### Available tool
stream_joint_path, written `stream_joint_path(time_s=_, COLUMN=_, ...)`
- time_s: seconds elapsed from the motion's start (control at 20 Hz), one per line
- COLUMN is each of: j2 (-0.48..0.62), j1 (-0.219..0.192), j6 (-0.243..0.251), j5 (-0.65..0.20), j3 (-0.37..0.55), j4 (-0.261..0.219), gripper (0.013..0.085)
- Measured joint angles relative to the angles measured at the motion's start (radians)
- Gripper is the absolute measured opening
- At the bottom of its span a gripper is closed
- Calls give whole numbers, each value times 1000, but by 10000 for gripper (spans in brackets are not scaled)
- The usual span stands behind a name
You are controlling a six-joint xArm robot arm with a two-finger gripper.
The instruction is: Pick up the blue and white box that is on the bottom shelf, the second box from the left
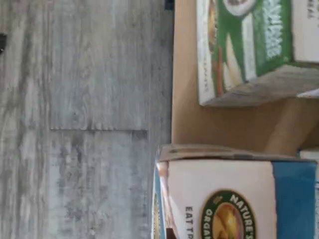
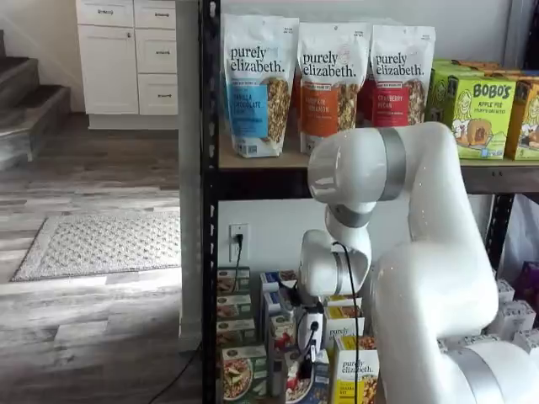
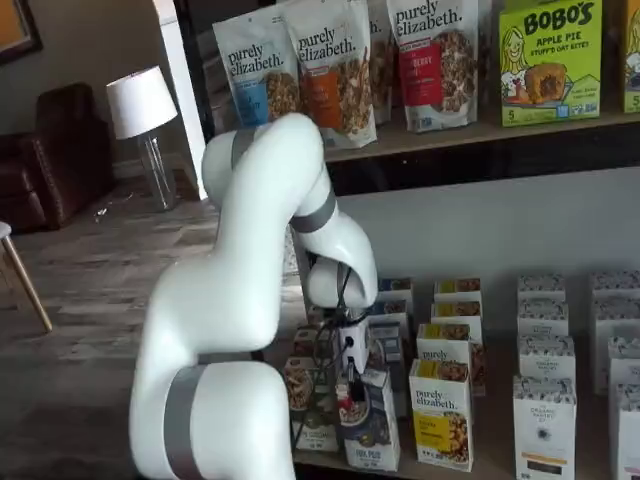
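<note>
Gripper [image 3: 352,385] is hanging at the blue and white box [image 3: 368,430] on the bottom shelf [image 3: 480,462], its fingers too small and dark to tell apart. That box is standing at the shelf's front edge, beside a yellow box [image 3: 441,412], with bare shelf showing between it and a green-trimmed box [image 1: 249,45] in the wrist view. White arm [image 2: 421,252] is covering boxes behind it.

Location: a home interior, fitted with a stocked goods rack. I work among grey wood-plank flooring [image 2: 93,311], white cabinet drawers [image 2: 126,55], a staircase [image 2: 25,97], a patterned rug [image 2: 101,244], a brown armchair [image 3: 55,150], and a white-shaded lamp [image 3: 140,105]. Wall outlet [image 2: 238,238] behind my black-post rack [image 2: 209,210].
</note>
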Motion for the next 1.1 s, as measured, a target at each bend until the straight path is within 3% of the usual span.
stream_joint_path(time_s=0.35, j2=-92, j1=13, j6=-52, j5=4, j3=126, j4=69, gripper=450)
stream_joint_path(time_s=0.7, j2=-206, j1=20, j6=-36, j5=10, j3=273, j4=57, gripper=450)
stream_joint_path(time_s=0.9, j2=-287, j1=25, j6=5, j5=-25, j3=386, j4=18, gripper=450)
stream_joint_path(time_s=1.1, j2=-365, j1=32, j6=-3, j5=-30, j3=477, j4=33, gripper=450)
